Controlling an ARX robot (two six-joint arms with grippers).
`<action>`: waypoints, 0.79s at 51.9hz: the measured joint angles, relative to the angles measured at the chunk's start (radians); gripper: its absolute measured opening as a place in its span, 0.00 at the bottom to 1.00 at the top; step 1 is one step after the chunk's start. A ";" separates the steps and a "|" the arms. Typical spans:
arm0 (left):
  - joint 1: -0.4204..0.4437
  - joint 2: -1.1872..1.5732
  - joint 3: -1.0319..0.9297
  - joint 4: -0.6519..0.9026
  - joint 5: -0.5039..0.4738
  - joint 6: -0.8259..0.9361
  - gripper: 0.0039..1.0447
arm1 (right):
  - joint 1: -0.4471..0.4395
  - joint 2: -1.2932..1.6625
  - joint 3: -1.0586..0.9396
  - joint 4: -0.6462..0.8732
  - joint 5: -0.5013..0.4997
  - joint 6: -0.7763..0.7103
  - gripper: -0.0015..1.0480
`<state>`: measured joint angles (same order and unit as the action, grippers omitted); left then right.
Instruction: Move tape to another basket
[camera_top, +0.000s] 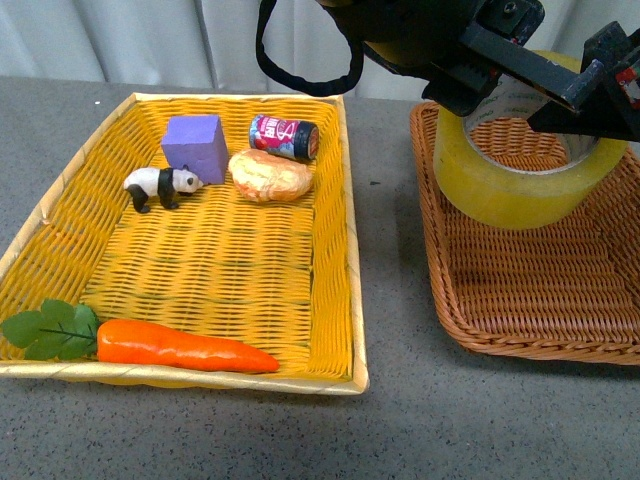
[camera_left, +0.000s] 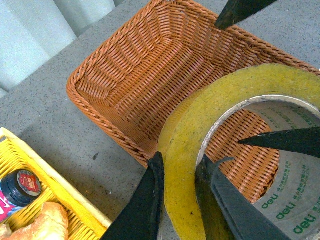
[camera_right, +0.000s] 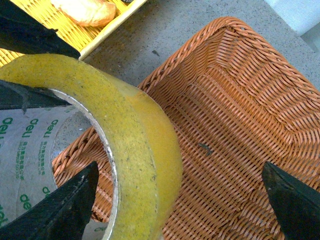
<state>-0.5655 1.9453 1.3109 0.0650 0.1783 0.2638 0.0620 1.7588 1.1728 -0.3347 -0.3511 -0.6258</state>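
The tape (camera_top: 520, 180), a wide yellowish roll with a white printed core, hangs tilted over the far left part of the dark brown wicker basket (camera_top: 560, 300). My left gripper (camera_top: 462, 100) is shut on the roll's wall; in the left wrist view the gripper (camera_left: 182, 200) has one finger outside the tape (camera_left: 225, 100) and one inside the core. My right gripper (camera_top: 585, 100) is open. In the right wrist view it (camera_right: 180, 200) straddles the tape (camera_right: 130, 130) without touching it, over the basket (camera_right: 240, 125). The basket (camera_left: 150, 75) holds nothing else.
A bright yellow woven tray (camera_top: 352, 260) stands to the left of the basket. It holds a purple block (camera_top: 195, 145), a toy panda (camera_top: 160, 185), a can (camera_top: 284, 137), a bread roll (camera_top: 270, 175) and a carrot (camera_top: 185, 347). A strip of grey table separates the two.
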 joint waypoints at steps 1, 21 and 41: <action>0.000 0.000 0.000 0.000 0.000 0.000 0.14 | 0.001 0.002 0.002 -0.001 0.000 0.000 0.86; 0.000 0.000 0.000 0.001 -0.010 -0.010 0.14 | 0.023 0.014 0.005 -0.019 -0.008 0.021 0.37; 0.006 -0.020 -0.052 0.275 0.069 -0.163 0.42 | 0.005 0.034 0.019 -0.033 0.071 0.039 0.15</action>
<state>-0.5591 1.9255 1.2587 0.3405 0.2474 0.1009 0.0666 1.7924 1.1919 -0.3676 -0.2798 -0.5869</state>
